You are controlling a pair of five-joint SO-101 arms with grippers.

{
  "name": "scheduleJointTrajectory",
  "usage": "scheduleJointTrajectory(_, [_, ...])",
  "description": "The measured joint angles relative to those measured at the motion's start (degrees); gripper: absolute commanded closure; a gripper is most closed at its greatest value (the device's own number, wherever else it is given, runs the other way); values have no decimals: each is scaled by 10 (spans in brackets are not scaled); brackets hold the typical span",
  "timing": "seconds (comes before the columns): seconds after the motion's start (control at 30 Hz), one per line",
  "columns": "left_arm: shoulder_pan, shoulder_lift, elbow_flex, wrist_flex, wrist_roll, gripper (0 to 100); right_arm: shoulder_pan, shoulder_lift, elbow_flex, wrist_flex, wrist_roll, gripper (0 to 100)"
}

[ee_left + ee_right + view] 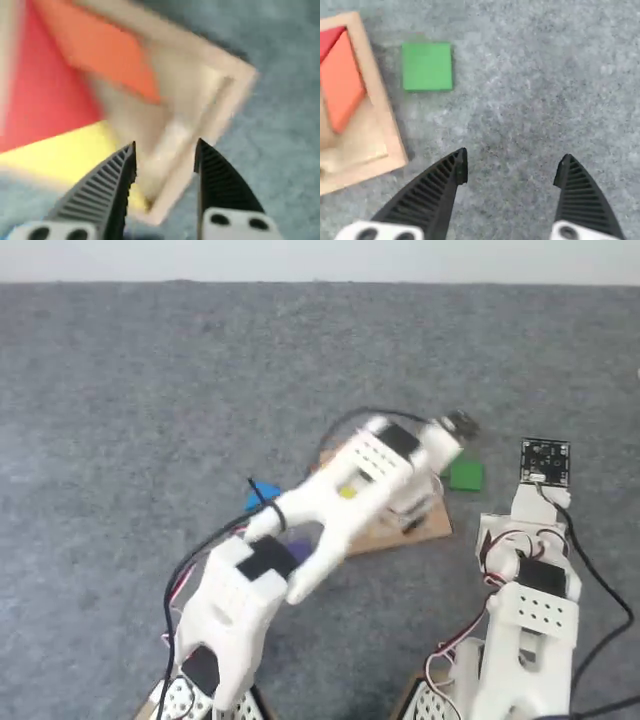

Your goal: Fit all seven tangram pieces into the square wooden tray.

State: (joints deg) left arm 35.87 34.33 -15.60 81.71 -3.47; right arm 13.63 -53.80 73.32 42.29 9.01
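A pale wooden tray (379,100) carries a red piece (45,100), an orange piece (105,55) and a yellow piece (65,155) on a mottled grey carpet (150,370), alongside a green square (427,66), a blue piece (262,497) and a purple piece (297,549). The left arm (330,500) and the right arm (530,610) are white with black blocks. The left gripper (166,144) and the right gripper (514,154) have dark grey, ridged fingers.

The tray (379,100) is pale, smooth wood; the surface (530,75) is rough grey carpet-like cloth; the green square (427,66) looks matt.
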Motion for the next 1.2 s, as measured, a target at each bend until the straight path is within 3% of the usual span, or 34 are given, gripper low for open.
scheduleJointTrajectory(0.17, [-17, -98, -18, 35, -2, 815, -12, 0, 0, 11, 8, 714])
scheduleJointTrajectory(0.3, [-54, -243, 35, 37, 0, 814, -13, 0, 0, 12, 25, 714])
scheduleJointTrajectory(0.5, [-246, -407, 205, 9, 51, 812, -90, 63, -60, 93, 64, 714])
scheduleJointTrajectory(0.63, [-372, -463, 367, -67, 55, 812, -140, 151, -153, 142, 83, 714])
scheduleJointTrajectory(0.77, [-433, -534, 535, -187, 53, 813, -191, 227, -227, 161, 117, 714])
scheduleJointTrajectory(1.0, [-439, -633, 739, -408, 22, 813, -225, 332, -285, 162, 203, 714])
scheduleJointTrajectory(1.2, [-432, -636, 762, -447, 22, 812, -224, 354, -290, 158, 309, 714])
